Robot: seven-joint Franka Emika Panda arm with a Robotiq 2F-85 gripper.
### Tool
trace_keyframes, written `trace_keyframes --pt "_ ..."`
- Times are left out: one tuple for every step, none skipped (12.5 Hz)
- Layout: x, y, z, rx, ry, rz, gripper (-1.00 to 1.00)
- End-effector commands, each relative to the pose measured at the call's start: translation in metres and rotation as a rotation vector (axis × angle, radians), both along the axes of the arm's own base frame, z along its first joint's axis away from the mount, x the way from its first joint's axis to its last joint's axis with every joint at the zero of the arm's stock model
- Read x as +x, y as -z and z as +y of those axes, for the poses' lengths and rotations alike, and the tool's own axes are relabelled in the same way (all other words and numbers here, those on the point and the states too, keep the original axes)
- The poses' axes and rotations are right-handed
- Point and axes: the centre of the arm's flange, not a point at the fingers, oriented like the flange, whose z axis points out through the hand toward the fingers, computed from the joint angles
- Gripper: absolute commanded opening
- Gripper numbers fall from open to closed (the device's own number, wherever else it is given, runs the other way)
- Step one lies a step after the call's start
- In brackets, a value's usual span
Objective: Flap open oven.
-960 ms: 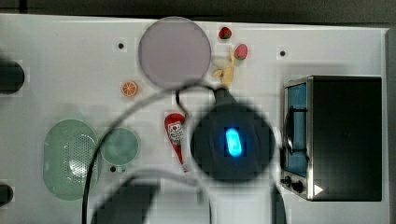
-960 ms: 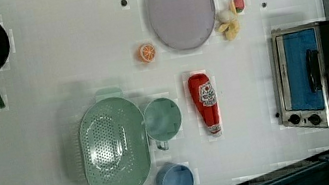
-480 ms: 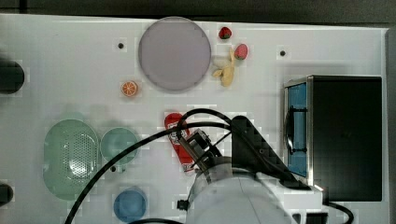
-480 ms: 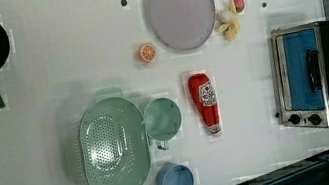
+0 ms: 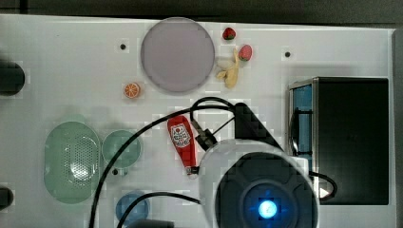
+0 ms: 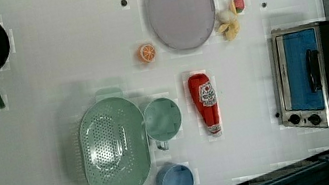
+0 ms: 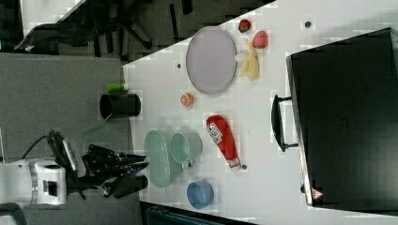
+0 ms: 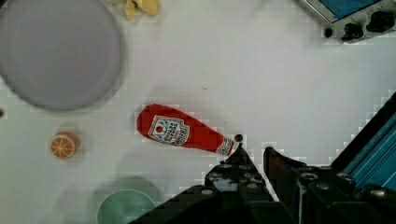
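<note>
The oven (image 6: 316, 74) stands at the left view's right with its blue-tinted door shut and its black bar handle (image 6: 314, 70) against the door. In the top view, the oven (image 5: 354, 137) is at the right, and my arm's wrist body (image 5: 266, 204) hangs high beside its front corner. The oven's black top (image 7: 347, 117) and handle (image 7: 277, 124) fill the right view's right side. My gripper (image 8: 254, 156) hovers over the table near the ketchup cap, fingertips close together and holding nothing. The oven's knobs (image 8: 364, 25) lie well away from it.
A red ketchup bottle (image 6: 206, 103) lies in front of the oven. A grey plate (image 6: 181, 8), banana (image 6: 228, 23), strawberries and orange slice (image 6: 147, 52) sit beyond it. A green colander (image 6: 114, 147), green cup (image 6: 163, 119) and blue bowl (image 6: 175, 183) are further off.
In the top view my arm has swung toward the bottom and slightly right, nearer the oven's front corner. The oven door stays shut and nothing on the table has moved.
</note>
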Motion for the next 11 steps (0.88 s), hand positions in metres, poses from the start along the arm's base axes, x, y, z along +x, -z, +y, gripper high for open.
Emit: trace_keyframes --pt "-0.004 -0.003 -0.028 0.009 0.035 -0.02 -0.65" --pt "-0.004 0.004 -0.036 0.01 -0.007 -0.013 -0.65" --pt "-0.003 0.012 -0.046 0.014 -0.056 -0.008 -0.65" --pt "-0.003 0.02 -0.058 0.024 -0.11 -0.005 -0.65" --pt "-0.003 0.029 -0.071 0.035 -0.168 -0.001 -0.65" --pt "-0.003 0.038 -0.085 0.046 -0.233 -0.001 -0.65" --pt "-0.003 0.045 -0.099 0.051 -0.305 -0.011 -0.65" --pt "-0.002 0.052 -0.113 0.049 -0.38 -0.025 -0.65" --pt "-0.001 0.059 -0.128 0.034 -0.453 -0.036 -0.65" --pt "-0.001 0.067 -0.144 0.011 -0.52 -0.04 -0.65" --pt "0.0 0.075 -0.159 -0.014 -0.578 -0.04 -0.65"
